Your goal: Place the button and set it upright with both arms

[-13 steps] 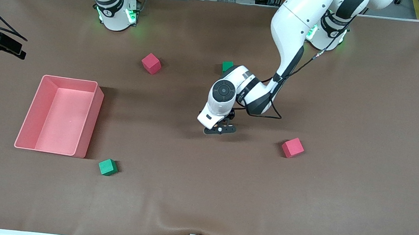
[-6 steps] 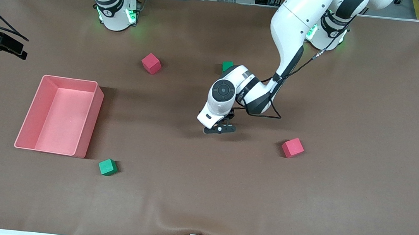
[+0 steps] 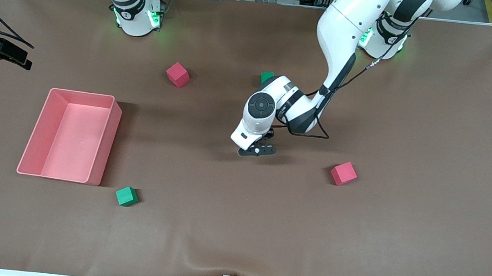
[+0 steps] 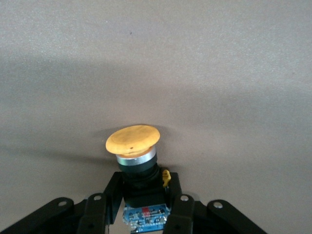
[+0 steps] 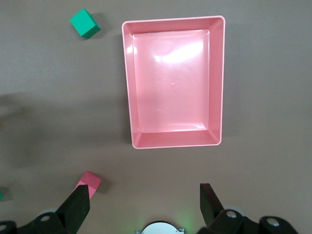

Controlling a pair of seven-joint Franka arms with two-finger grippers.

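The button shows only in the left wrist view, with a round orange cap (image 4: 132, 139) on a silver ring and a black body. My left gripper (image 4: 141, 197) is shut on the black body, with the top of the cap facing the wrist camera. In the front view the left gripper (image 3: 256, 150) is low over the middle of the table, and the hand hides the button. My right gripper (image 5: 144, 202) is open and empty, high over the pink bin (image 5: 127, 83). The right gripper is at the left edge of the front view.
The pink bin (image 3: 108, 146) stands toward the right arm's end. One red cube (image 3: 177, 74) and one green cube (image 3: 267, 76) lie near the bases. Another red cube (image 3: 343, 173) and another green cube (image 3: 126, 196) lie nearer the front camera.
My left gripper has closed on the button. The right arm has not visibly moved.
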